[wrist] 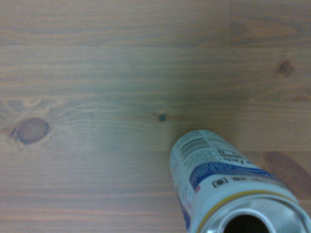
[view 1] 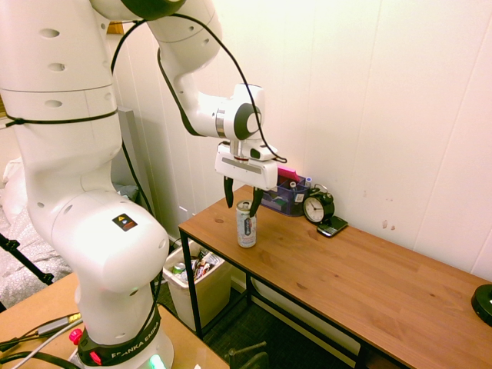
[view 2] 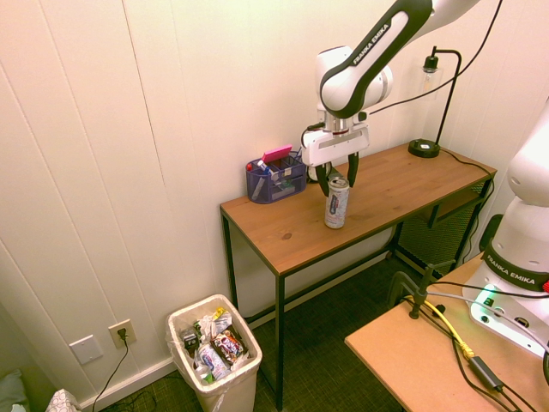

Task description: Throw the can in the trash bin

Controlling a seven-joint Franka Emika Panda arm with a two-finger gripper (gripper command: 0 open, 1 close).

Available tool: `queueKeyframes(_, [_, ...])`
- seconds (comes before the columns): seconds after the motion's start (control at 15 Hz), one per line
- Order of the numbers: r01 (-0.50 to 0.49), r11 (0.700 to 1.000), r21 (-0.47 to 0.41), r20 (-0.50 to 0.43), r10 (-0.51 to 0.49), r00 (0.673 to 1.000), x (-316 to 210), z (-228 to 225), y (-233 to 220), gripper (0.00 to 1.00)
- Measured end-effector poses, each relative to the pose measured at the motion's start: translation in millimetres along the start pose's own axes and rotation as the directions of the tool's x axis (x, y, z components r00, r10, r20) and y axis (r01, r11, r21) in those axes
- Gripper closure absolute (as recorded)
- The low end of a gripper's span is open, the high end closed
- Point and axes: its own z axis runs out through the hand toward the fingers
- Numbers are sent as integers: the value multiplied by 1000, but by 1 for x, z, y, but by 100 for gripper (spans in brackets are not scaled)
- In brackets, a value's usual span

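A slim silver-white can point(view 1: 245, 224) point(view 2: 336, 204) stands upright on the wooden table point(view 1: 361, 284) point(view 2: 283, 227), near its end above the bin. My gripper point(view 1: 242, 200) point(view 2: 337, 178) hangs straight over it, open, with one dark finger on each side of the can's top. The fingers reach down only to about the rim. In the wrist view the can point(wrist: 228, 189) shows from above with its opened silver top. The cream trash bin point(view 1: 209, 298) point(view 2: 233, 393), lined with a bag and holding wrappers, stands on the floor beside the table's end.
A blue-purple desk organizer point(view 1: 283, 198) point(view 2: 276, 180) sits by the wall behind the can. An alarm clock point(view 1: 317, 206) and a phone point(view 1: 332, 226) lie beside it. A black lamp base point(view 2: 424, 148) stands at the table's far end.
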Motion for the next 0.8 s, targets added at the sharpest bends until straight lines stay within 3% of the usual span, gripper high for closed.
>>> queueKeyframes(0.8, [-15, 1000, -1, -17, 15, 1000, 9, 3, -5, 100])
